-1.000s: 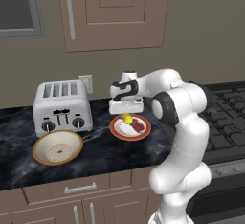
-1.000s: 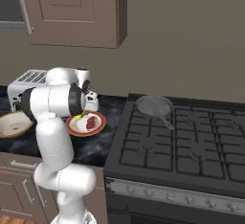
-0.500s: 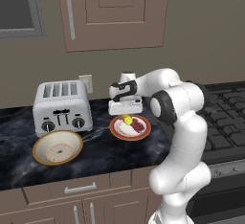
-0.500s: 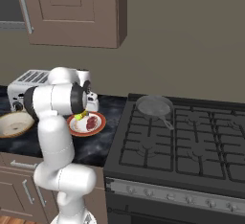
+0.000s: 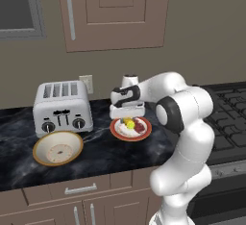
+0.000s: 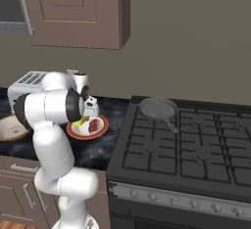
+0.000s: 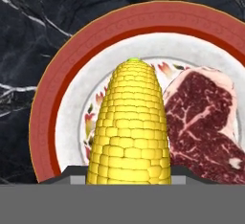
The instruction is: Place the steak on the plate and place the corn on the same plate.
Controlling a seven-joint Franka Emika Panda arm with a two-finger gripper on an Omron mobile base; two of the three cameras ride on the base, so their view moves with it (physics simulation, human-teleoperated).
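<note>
The plate (image 5: 116, 130) with its orange-red rim lies on the dark marble counter, right of the toaster. On its right half rests the steak (image 5: 140, 126), red with white marbling. My gripper (image 5: 128, 118) points straight down over the plate's left half and is shut on the corn (image 5: 128, 122), which is held at a slant just above or on the plate. In the hand view the corn (image 7: 131, 127) runs away from the camera, green tip toward the plate (image 7: 62, 70), with the steak (image 7: 201, 117) beside it. From the right base view the plate (image 6: 100, 131), steak (image 6: 94, 126) and corn (image 6: 81, 122) show beside my arm.
A silver toaster (image 5: 60, 106) stands at the back left, with a tan-rimmed bowl (image 5: 57, 148) in front of it. A dark frying pan (image 6: 158, 108) sits on the gas stove (image 6: 196, 145) to the right. Wall cabinets hang above the counter.
</note>
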